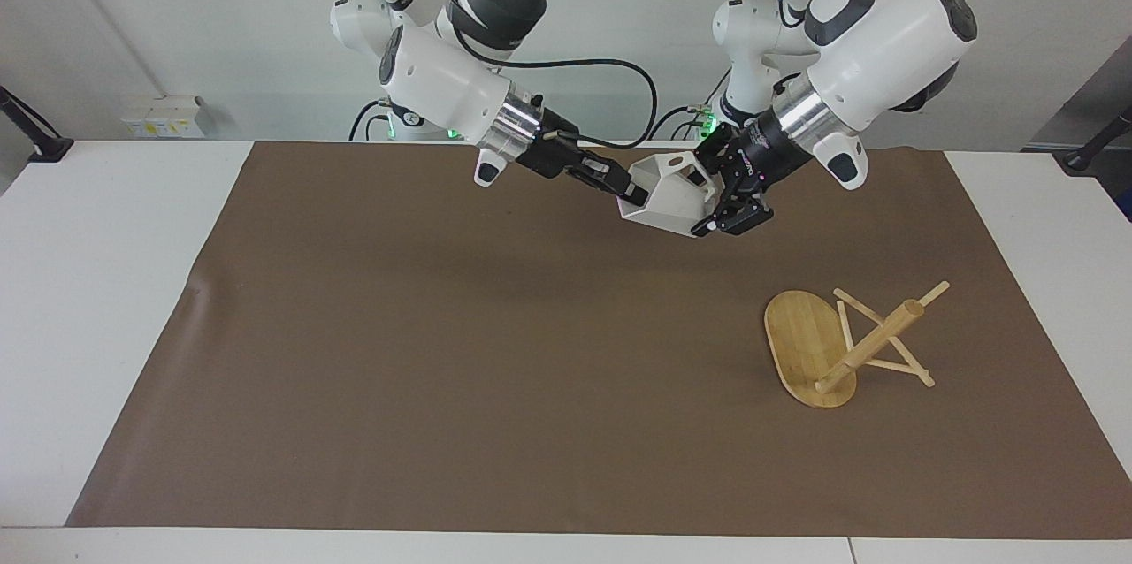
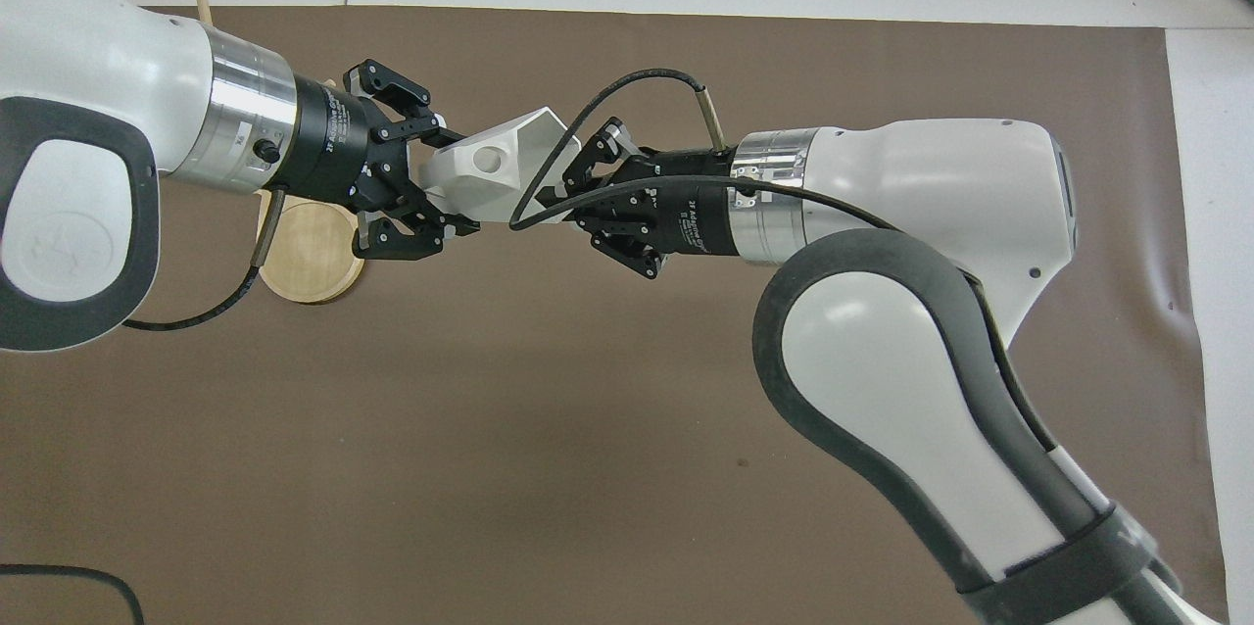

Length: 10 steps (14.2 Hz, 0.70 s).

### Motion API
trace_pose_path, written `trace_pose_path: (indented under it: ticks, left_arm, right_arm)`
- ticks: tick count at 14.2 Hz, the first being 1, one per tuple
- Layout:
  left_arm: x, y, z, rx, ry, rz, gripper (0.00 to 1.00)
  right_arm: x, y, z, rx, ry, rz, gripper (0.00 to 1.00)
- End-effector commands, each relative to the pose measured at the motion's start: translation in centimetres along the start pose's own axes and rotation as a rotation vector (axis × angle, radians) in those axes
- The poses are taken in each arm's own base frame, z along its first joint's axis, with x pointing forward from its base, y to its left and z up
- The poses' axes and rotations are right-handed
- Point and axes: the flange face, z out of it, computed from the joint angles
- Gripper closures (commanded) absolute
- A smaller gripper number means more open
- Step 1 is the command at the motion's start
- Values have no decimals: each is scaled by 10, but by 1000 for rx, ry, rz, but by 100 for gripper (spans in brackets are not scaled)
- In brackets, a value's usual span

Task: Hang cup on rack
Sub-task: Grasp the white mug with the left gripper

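You held the cup [image 1: 669, 193] in the air over the desk [image 1: 106, 281] between both arms, right end effector [image 1: 630, 190] clamped on its rim, left end effector [image 1: 718, 203] closed around its handle end, presumably a handover toward the rack [image 1: 836, 343].

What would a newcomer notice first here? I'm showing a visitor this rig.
The white cup, held in the air between both arms over the brown mat: the right end effector grips its rim, the left end effector is shut on its handle end. Then the rack, standing toward the left arm's end of the table.
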Motion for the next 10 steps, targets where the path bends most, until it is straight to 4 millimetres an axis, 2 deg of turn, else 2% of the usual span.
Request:
trace_pose_path:
  ticks: [1, 2, 5, 9, 10]
  left_arm:
    - [1, -2, -14, -30, -19, -34, 100]
    - [3, -2, -13, -29, -18, -45, 100]
    - [7, -1, -12, -32, -16, -88, 100]
    - [24, 3, -16, -45, -13, -195, 100]
    - [36, 6, -20, -72, -15, -266, 100]
  right_arm:
    - [-3, 0, 0, 20, -2, 27, 61]
    - [-2, 0, -1, 21, -1, 31, 42]
    - [-2, -1, -1, 26, 7, 30, 0]
    - [-6, -1, 2, 17, 12, 6, 0]
    - [-6, -1, 2, 17, 12, 3, 0]
